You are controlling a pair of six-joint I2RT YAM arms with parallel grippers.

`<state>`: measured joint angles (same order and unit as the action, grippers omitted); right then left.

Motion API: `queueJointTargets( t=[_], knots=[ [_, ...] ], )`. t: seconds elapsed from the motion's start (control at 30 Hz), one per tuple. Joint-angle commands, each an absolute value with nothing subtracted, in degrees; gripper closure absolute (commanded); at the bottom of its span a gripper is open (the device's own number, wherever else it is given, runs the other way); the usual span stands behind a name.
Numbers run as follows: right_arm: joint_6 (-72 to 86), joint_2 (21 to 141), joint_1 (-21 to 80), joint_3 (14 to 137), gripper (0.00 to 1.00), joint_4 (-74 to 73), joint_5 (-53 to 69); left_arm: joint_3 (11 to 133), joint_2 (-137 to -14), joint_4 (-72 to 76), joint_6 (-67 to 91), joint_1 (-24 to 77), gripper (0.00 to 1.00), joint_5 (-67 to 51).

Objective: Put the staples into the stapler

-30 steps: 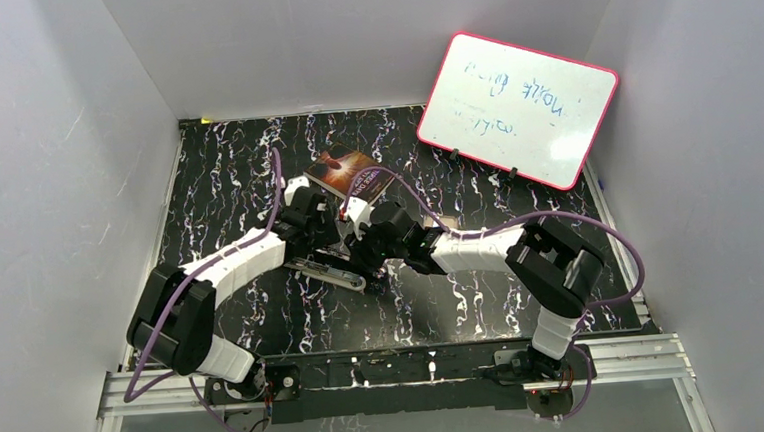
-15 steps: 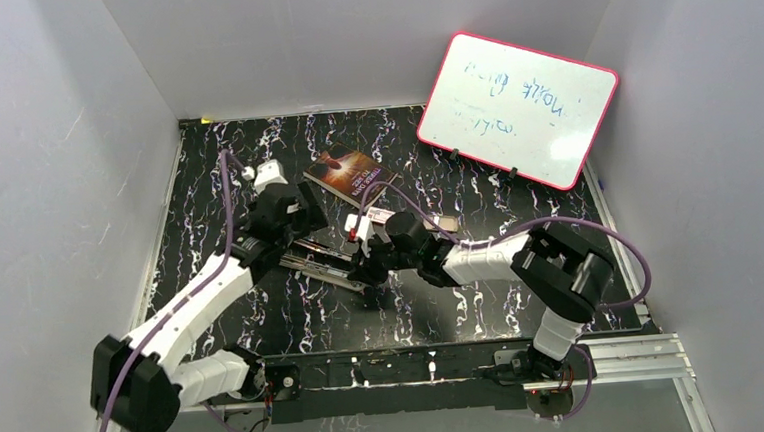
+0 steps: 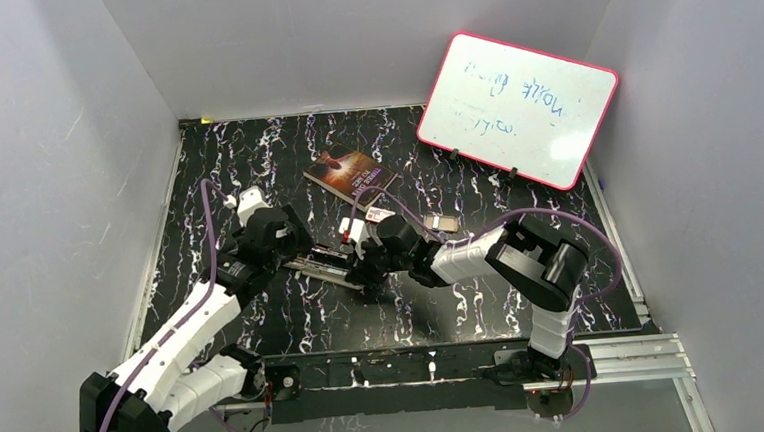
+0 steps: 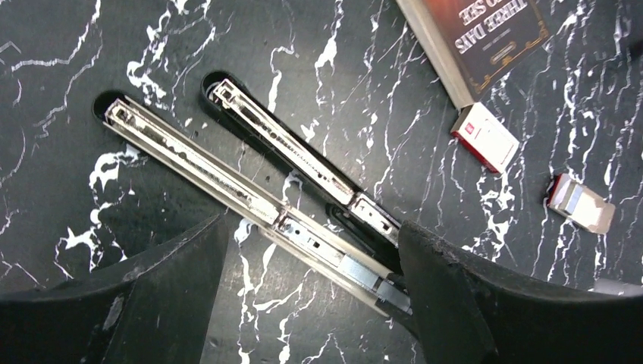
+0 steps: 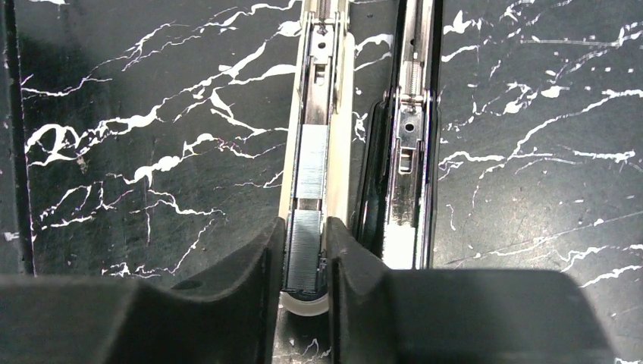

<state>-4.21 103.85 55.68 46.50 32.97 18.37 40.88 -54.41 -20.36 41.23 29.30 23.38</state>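
Observation:
Two staplers lie opened flat, side by side. In the left wrist view the cream stapler's magazine channel (image 4: 199,162) and the black stapler run diagonally. Silver-grey staples (image 5: 305,246) lie in the channel's end, with a second strip (image 5: 311,163) just beyond. My right gripper (image 5: 305,239) is closed narrowly on the end strip, a finger (image 5: 250,280) touching each side. My left gripper (image 4: 312,227) is wide open and empty above the staplers, apart from them. It shows left of the staplers (image 3: 282,244) in the top view, the right gripper (image 3: 363,267) at their near end.
A small white-and-red staple box (image 4: 485,138) and its grey tray (image 4: 580,203) lie to the right of the staplers. A dark book (image 3: 350,173) lies behind them. A pink-framed whiteboard (image 3: 517,108) leans at the back right.
My left arm has drawn back to the left and nearer, off the staplers. My right gripper has shifted a little left along the cream stapler's end.

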Motion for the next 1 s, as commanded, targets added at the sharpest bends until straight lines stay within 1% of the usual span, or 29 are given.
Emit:
queueJointTargets(
  t=[0.0,0.2,0.33,0.6,0.8,0.97],
  knots=[
    [-2.4,104.8,55.8,48.5,0.71,32.6,15.2,37.7,-52.4,-20.2,44.5,28.4,0.18,22.8],
    [-3.0,104.7,56.0,48.7,0.75,29.5,13.7,32.4,-53.4,-13.4,47.6,22.5,0.17,14.0],
    [-3.0,104.4,56.2,48.3,0.83,28.3,13.8,29.3,-52.6,-9.9,49.3,19.3,0.16,9.8],
    [-2.9,102.2,56.8,47.0,0.99,27.3,12.2,24.3,-50.4,-6.8,54.4,17.8,0.12,9.0],
    [1.8,102.1,56.9,47.3,1.00,26.4,12.9,18.7,-49.7,-1.8,60.8,17.5,0.12,11.7],
    [4.0,100.8,56.9,45.0,1.00,27.6,13.4,10.4,-50.9,14.1,63.5,17.4,0.15,10.4]
  ],
)
